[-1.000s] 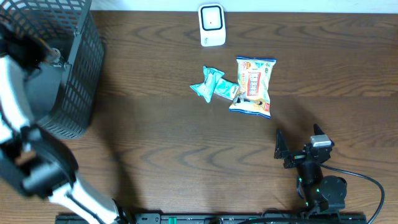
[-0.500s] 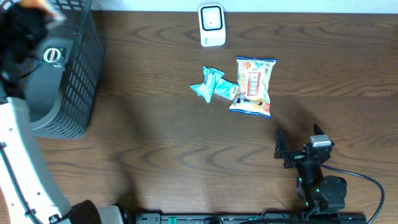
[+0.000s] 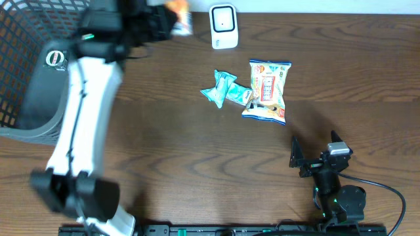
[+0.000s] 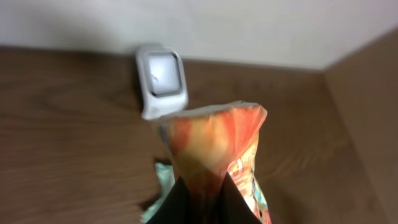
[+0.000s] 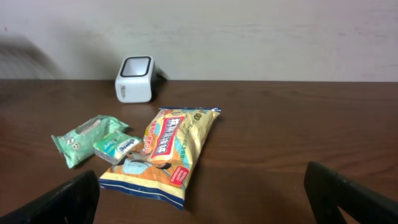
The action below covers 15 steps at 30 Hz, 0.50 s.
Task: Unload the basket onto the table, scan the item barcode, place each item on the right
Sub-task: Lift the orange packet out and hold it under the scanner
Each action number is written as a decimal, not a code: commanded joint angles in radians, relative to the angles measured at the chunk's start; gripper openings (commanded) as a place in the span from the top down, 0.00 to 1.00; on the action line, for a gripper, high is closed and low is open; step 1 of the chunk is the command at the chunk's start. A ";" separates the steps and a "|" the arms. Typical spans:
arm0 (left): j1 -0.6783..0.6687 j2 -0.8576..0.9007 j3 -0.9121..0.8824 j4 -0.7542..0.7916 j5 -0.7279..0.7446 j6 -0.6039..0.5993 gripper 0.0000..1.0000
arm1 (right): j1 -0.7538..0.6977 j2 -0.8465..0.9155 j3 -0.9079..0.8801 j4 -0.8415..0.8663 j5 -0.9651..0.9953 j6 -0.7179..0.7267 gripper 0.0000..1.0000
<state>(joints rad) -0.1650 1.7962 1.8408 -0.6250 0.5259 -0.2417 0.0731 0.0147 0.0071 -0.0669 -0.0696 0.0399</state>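
Observation:
An orange snack packet is pinched at its lower end by my left gripper, which is shut on it. The packet hangs in the air just short of the white barcode scanner. From overhead, the left gripper and the blurred orange packet are at the table's far edge, left of the scanner. My right gripper rests open near the front right, with nothing between its fingers. Which way the packet's barcode faces is not visible.
A yellow snack bag and two green packets lie mid-table in front of the scanner. The right wrist view also shows the bag, the packets and the scanner. A black mesh basket stands at far left.
My left arm has swung from over the basket rightward along the back edge, carrying the orange packet up to the scanner. The right arm has not moved.

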 commanded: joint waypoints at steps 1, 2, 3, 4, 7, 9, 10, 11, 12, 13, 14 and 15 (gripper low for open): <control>-0.080 0.106 0.009 0.046 0.012 0.031 0.93 | -0.002 -0.003 -0.002 -0.005 0.007 -0.011 0.01; -0.102 0.140 0.009 0.069 0.012 0.051 0.92 | -0.002 -0.003 -0.002 -0.004 0.007 -0.011 0.01; -0.122 0.171 0.009 0.091 0.012 0.087 0.93 | -0.002 -0.003 -0.002 -0.004 0.008 -0.011 0.01; -0.138 0.197 0.009 0.108 0.012 0.126 0.93 | -0.002 -0.003 -0.002 -0.004 0.007 -0.011 0.01; -0.187 0.284 0.009 0.166 -0.024 0.201 0.92 | -0.002 -0.003 -0.002 -0.005 0.007 -0.011 0.01; -0.216 0.341 0.009 0.209 -0.084 0.200 0.92 | -0.002 -0.003 -0.002 -0.005 0.007 -0.011 0.01; -0.230 0.367 0.009 0.229 -0.111 0.200 0.93 | -0.002 -0.003 -0.002 -0.004 0.008 -0.011 0.01; -0.243 0.392 0.009 0.247 -0.141 0.200 0.92 | -0.002 -0.003 -0.002 -0.004 0.007 -0.011 0.01; -0.252 0.408 0.009 0.258 -0.164 0.200 0.92 | -0.002 -0.003 -0.002 -0.004 0.007 -0.011 0.01; -0.265 0.431 0.009 0.274 -0.196 0.200 0.92 | -0.002 -0.003 -0.002 -0.004 0.007 -0.011 0.01; -0.276 0.450 0.009 0.286 -0.227 0.200 0.92 | -0.002 -0.003 -0.002 -0.005 0.007 -0.011 0.01; -0.286 0.468 0.009 0.294 -0.256 0.200 0.92 | -0.002 -0.003 -0.002 -0.004 0.007 -0.011 0.01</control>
<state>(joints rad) -0.4278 2.2227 1.8408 -0.3466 0.3916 -0.0719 0.0731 0.0147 0.0071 -0.0673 -0.0700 0.0399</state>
